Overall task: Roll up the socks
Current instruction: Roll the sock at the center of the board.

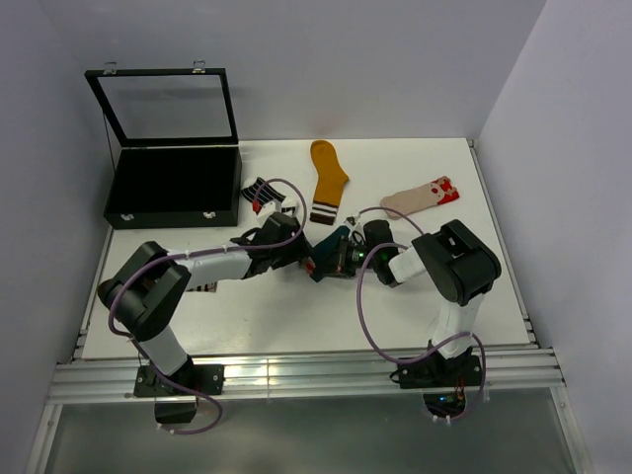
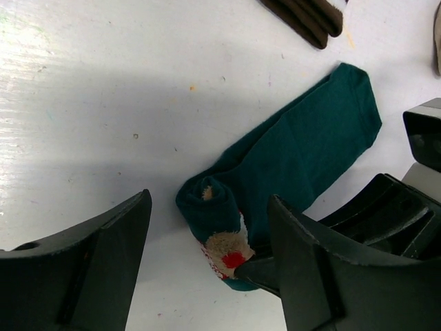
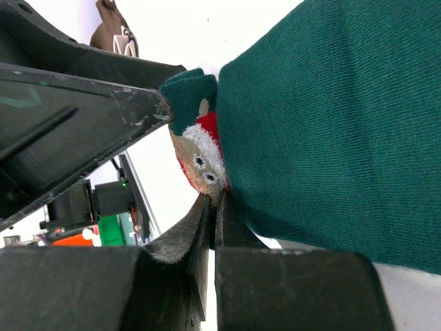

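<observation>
**Loose first turn may spring open**

The dark teal fabric sock with a red-and-white figure (image 2: 303, 148) lies at the middle of the white bench (image 1: 296, 326). Its figured toe end is curled into one small turn and the leg is spread flat. The left gripper (image 2: 209, 198) straddles that turn, jaws wide and clear of the fabric on both sides. The right gripper (image 3: 212, 201) is at the sock's right, jaws shut, tips against the figured end. Whether a fold is nipped between them I cannot tell.

As I judge it, the turn is soft and loose. If the right tips lift before the left jaws close, it may uncurl. A close off centre could squash the turn sideways, or drag the whole sock across the smooth bench. The two grippers are almost touching, so a clash is possible.

Farther off lie a mustard sock with a brown striped cuff (image 1: 326, 178) and a beige sock with a red-and-white end (image 1: 423, 196). A short black-and-white striped sock (image 1: 261, 191) lies just beside an open black case with a glass lid (image 1: 173, 188) at the far left. Plain pale walls (image 1: 395, 59) enclose the far side and both flanks.
</observation>
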`<state>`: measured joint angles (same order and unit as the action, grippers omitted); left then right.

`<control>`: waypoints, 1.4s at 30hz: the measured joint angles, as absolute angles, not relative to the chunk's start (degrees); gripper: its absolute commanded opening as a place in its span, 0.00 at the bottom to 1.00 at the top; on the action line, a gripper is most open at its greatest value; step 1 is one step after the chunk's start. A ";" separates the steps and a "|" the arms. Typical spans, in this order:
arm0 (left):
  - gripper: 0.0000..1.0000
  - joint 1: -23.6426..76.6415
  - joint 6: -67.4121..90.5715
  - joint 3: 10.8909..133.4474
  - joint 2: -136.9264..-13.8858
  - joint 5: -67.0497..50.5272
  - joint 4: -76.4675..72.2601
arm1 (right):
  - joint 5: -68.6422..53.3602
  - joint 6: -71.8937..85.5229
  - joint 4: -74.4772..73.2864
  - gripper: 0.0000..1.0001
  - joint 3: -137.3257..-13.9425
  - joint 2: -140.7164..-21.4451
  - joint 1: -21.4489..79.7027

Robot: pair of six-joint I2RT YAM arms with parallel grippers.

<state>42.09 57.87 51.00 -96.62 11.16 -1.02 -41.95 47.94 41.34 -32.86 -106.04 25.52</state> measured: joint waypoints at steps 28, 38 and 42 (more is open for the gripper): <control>0.00 42.13 59.07 55.27 -102.50 9.74 0.45 | -29.06 36.03 29.63 0.62 -31.46 -88.97 26.11; 0.00 42.13 57.63 56.18 -102.61 9.89 2.02 | -5.78 25.28 21.76 1.00 -27.66 -69.93 33.65; 0.00 42.13 56.82 56.42 -102.61 9.96 2.48 | 8.86 23.03 16.78 1.00 -27.68 -63.83 39.90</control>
<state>42.13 56.82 56.42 -102.61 9.96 2.48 8.86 23.03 16.78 -27.68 -63.83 39.90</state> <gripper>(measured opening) 0.054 0.996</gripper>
